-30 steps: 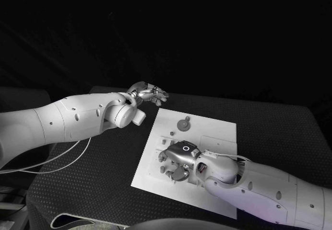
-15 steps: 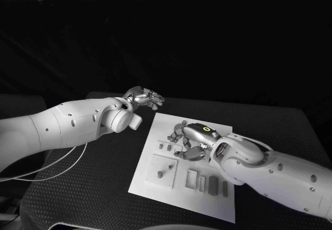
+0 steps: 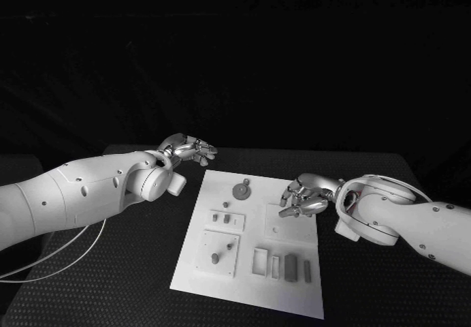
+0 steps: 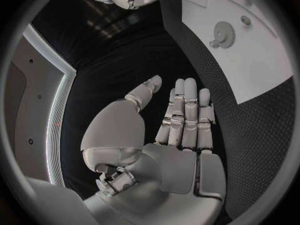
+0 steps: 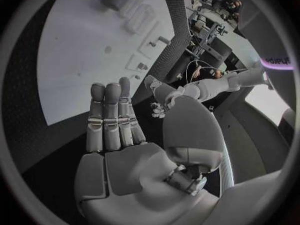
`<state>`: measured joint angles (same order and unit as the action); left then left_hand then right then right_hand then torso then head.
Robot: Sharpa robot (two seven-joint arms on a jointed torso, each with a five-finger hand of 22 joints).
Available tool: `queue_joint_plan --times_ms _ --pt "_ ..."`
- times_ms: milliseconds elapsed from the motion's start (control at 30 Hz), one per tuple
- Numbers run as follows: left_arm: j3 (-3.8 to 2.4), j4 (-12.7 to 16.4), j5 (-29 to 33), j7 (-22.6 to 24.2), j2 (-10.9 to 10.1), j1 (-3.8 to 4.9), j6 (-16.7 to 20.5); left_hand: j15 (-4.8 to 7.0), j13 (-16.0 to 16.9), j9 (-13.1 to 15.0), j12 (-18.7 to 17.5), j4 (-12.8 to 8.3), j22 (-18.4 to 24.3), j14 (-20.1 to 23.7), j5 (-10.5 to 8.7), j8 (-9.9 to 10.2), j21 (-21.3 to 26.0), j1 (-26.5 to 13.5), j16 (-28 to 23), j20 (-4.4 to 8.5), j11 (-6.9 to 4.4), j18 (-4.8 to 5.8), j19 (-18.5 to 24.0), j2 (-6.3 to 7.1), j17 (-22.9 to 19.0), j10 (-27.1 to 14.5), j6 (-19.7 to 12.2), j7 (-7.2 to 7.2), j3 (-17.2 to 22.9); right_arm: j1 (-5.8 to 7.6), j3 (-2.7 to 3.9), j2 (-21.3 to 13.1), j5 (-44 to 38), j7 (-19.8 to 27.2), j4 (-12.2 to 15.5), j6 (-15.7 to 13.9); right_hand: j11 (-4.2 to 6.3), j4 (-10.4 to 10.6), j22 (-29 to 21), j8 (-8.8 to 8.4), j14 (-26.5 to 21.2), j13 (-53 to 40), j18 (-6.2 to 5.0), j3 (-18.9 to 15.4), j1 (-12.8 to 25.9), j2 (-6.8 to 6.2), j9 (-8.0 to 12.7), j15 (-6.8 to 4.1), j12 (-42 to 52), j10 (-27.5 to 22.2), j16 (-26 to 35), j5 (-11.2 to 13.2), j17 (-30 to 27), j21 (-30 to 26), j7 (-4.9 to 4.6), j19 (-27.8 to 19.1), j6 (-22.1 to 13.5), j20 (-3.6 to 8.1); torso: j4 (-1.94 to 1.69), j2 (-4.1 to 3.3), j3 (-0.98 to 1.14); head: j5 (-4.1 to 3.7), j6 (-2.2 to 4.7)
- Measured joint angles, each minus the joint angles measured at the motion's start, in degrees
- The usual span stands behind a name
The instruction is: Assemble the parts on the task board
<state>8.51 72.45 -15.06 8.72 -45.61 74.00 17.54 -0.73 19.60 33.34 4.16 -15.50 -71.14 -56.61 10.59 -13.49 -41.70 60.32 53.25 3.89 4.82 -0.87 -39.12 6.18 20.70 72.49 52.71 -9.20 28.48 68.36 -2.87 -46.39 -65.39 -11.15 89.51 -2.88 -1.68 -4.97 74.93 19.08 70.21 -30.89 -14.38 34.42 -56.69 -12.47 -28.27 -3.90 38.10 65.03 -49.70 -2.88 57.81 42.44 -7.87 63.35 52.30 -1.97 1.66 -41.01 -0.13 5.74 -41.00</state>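
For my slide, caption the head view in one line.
Both open hands, left and right, hover at the white task board with its parts unheld.

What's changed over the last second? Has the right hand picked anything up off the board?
The right hand has lifted off the middle of the task board and drawn back to its right edge, holding nothing, fingers straight in its wrist view. The left hand stays open off the board's far left corner. The gear lies unmoved.

One white task board (image 3: 295, 235) is seen on one black worktop (image 3: 393, 272). One round gear (image 3: 240, 189) is counted on it. Two hands are seen, left hand (image 3: 186, 148) and right hand (image 3: 306, 196).
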Motion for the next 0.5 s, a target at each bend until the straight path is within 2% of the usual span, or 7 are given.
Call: queue_joint_plan --times_ms 67,133,233,300,367,400,500 --pt "0.12 0.0 0.0 0.0 0.0 -0.03 -0.1 0.0 0.0 0.0 0.0 0.0 0.0 0.0 0.0 0.0 0.0 0.0 -0.2 0.0 0.0 0.0 0.0 0.0 0.0 0.0 0.0 0.0 0.0 0.04 -0.63 -1.2 3.5 -2.2 1.1 1.6 0.06 0.8 0.0 -0.24 -1.4 -6.4 1.09 -1.3 1.1 0.93 0.0 -0.23 8.5 -1.1 -5.0 0.0 3.2 4.7 0.21 -1.1 -0.4 1.34 0.08 0.05 0.09 -0.25 -0.02" --pt "0.16 0.0 0.0 0.0 0.0 -0.03 -0.1 0.0 0.0 0.0 0.0 0.0 0.0 0.0 0.0 0.0 0.0 0.0 -0.2 0.0 0.0 0.0 0.0 0.0 0.0 0.0 0.0 0.0 0.0 0.01 -1.42 -2.5 6.3 -4.0 2.3 2.5 0.03 1.7 0.0 -0.23 -1.6 -10.6 1.15 -1.3 1.4 0.68 -0.2 -0.5 14.6 -1.4 -8.7 0.0 5.3 7.7 0.26 -1.4 -0.3 1.63 0.13 0.08 0.13 -0.53 -0.11" --pt "0.2 0.0 0.0 0.0 0.0 -0.03 -0.2 0.0 0.0 0.0 0.0 0.0 0.0 0.0 0.0 0.0 0.0 0.0 -0.2 0.0 0.0 0.0 0.0 0.0 0.0 0.0 0.0 0.0 0.0 -0.07 -2.26 -4.0 9.8 -6.8 4.1 3.9 0.04 2.9 0.0 -0.24 -1.0 -15.8 2.05 -1.0 1.9 0.92 -0.5 -1.16 22.8 -1.4 -14.5 0.0 8.4 11.5 0.6 -0.4 0.0 2.83 0.14 0.12 0.12 -0.93 -0.33" --pt "0.22 0.0 0.0 0.0 0.0 -0.03 -0.3 0.0 0.0 0.0 0.0 0.0 0.0 0.0 0.0 0.0 0.0 0.0 -0.2 0.0 0.0 0.0 0.0 0.0 0.0 0.0 0.0 0.0 0.0 0.0 -3.15 -4.9 11.4 -8.6 5.4 5.2 0.05 4.2 0.0 -0.24 -0.2 -18.5 2.25 -1.1 3.3 1.33 -0.8 -1.84 27.2 -1.4 -17.0 0.0 9.6 13.5 0.92 0.3 0.3 3.55 0.15 0.12 0.08 -1.15 -0.53" --pt "0.24 0.1 0.0 0.0 0.0 -0.03 -0.3 0.0 0.0 0.0 0.0 0.0 0.0 0.0 0.0 0.0 0.0 0.0 -0.2 0.0 0.0 0.0 0.0 0.0 0.0 0.0 0.0 0.0 0.0 -0.01 -4.11 -5.7 12.4 -10.3 6.4 6.8 0.05 5.1 0.0 -0.23 0.3 -20.4 2.46 -1.0 4.3 2.34 -1.1 -1.62 30.5 -1.4 -18.4 0.0 10.1 15.1 0.94 0.3 0.4 3.55 0.15 0.12 0.04 -1.47 -0.6" --pt "0.24 0.1 0.0 0.0 -0.1 -0.03 -0.3 0.0 0.0 0.0 0.0 0.0 0.0 0.0 0.0 0.0 0.0 0.0 -0.2 0.0 0.0 0.0 0.0 0.0 0.0 0.0 0.0 0.0 0.0 -0.05 -4.66 -6.3 12.9 -11.5 6.9 7.8 0.06 5.3 0.0 0.04 0.7 -21.4 2.53 -0.8 4.7 2.68 -1.4 -1.63 32.0 -1.4 -18.9 0.0 10.2 15.9 1.14 0.7 0.6 3.92 0.15 0.12 0.04 -1.6 -0.66" --pt "0.24 0.3 0.0 0.0 -0.2 -0.03 -0.3 0.0 0.0 0.0 0.0 0.0 0.0 0.0 0.0 0.0 0.0 0.0 -0.2 0.0 0.0 0.0 0.0 0.0 0.0 0.0 0.0 0.0 0.0 -0.13 -5.4 -7.1 13.8 -14.0 7.4 9.7 0.28 5.6 0.0 0.05 0.9 -22.6 2.73 -0.8 5.0 3.04 -1.9 -1.55 33.7 -1.1 -19.1 0.0 10.3 16.9 1.23 0.8 0.6 3.96 0.13 0.12 -0.04 -2.05 -0.97"
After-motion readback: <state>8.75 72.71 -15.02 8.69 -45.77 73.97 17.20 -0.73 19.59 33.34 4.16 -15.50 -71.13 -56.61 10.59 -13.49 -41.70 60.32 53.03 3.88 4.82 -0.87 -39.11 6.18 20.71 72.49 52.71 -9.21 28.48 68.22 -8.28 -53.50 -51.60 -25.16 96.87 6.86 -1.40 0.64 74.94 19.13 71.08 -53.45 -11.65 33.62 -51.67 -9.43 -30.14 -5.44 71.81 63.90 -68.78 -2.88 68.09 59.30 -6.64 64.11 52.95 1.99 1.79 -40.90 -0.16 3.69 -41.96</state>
